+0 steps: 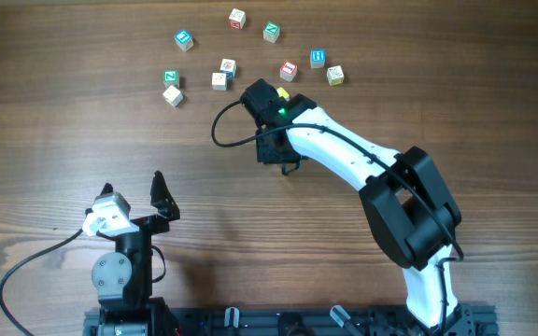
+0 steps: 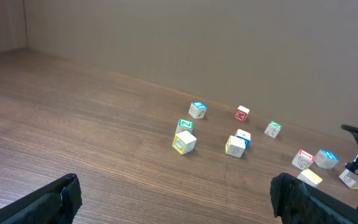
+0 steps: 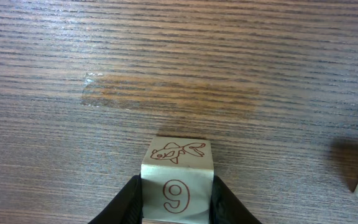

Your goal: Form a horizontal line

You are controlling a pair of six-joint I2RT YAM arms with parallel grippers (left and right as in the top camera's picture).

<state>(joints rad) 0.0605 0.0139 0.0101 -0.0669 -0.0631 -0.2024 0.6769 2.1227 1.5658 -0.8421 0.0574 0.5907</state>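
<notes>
Right gripper (image 3: 178, 202) clamped on pale cube (image 3: 178, 163) marked with red 9 and fish, left gripper (image 1: 134, 184) wide open, empty, over bench (image 1: 63, 112), loose cubes (image 1: 184, 39) scattered beyond

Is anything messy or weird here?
Yes. The small wooden picture cubes at the far side lie scattered and turned different ways, not in a row. A shiny rectangular smudge marks the brown wooden table ahead of the right hand, gripping a pale cube marked 9.
</notes>
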